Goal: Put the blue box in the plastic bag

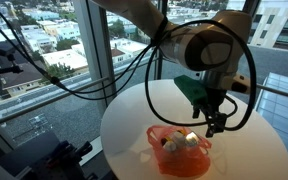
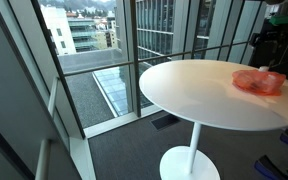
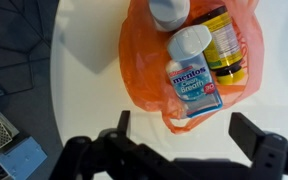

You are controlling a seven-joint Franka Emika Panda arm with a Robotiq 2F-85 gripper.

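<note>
One blue box [image 3: 194,88] lies inside the orange plastic bag [image 3: 142,70] on the white table [image 3: 89,60], with a yellow jar [image 3: 227,50] just right of it in the wrist view. The tool [image 3: 184,135] hangs above the bag, fingers spread wide, holding nothing.

One bag [image 3: 142,82] — one blue box [image 3: 195,86], one jar [image 3: 229,50], one bottle [image 3: 169,10].

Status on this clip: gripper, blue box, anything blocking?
Gripper open, empty, above orange plastic bag. Blue box lying in it, beside yellow jar and white bottle. Nothing blocking.
</note>
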